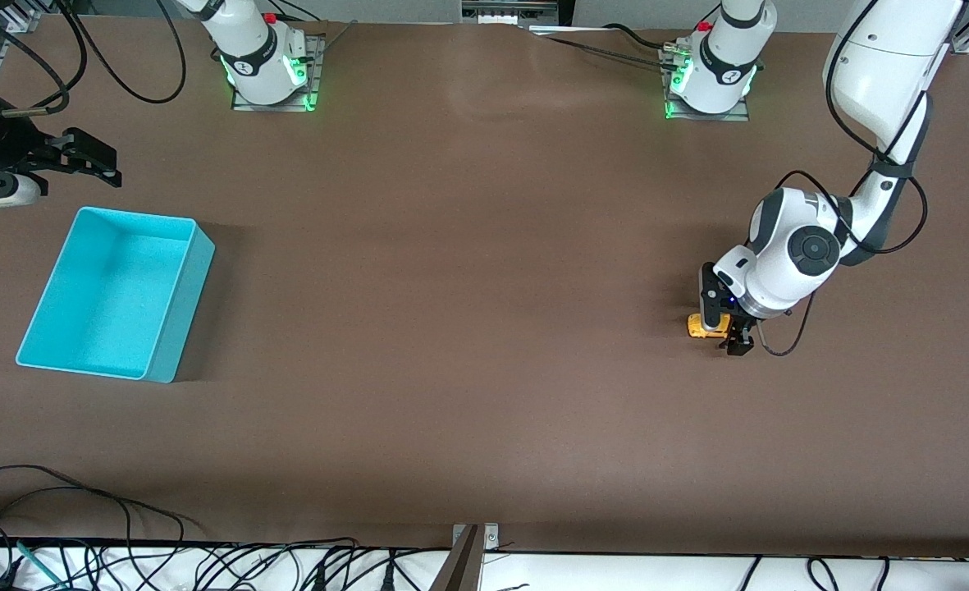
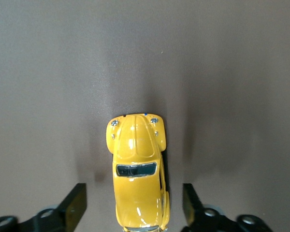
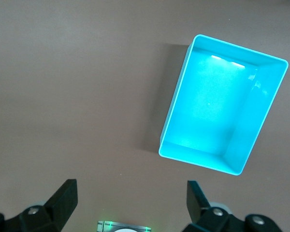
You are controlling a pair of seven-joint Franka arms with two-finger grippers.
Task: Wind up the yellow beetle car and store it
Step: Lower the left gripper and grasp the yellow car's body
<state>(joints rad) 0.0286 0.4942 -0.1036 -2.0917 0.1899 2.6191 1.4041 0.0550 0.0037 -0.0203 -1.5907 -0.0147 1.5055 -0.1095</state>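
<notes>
The car (image 2: 137,171) sits on the tabletop (image 1: 468,328) between the spread, untouching fingers of the left end effector (image 2: 134,205). The right end effector (image 1: 82,156), also spread, waits above the bin (image 1: 180,312).

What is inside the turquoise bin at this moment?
Nothing: the turquoise bin shows only its bare floor in the front and right wrist views. The yellow beetle car sits on the table between the open fingers of the left gripper.
</notes>
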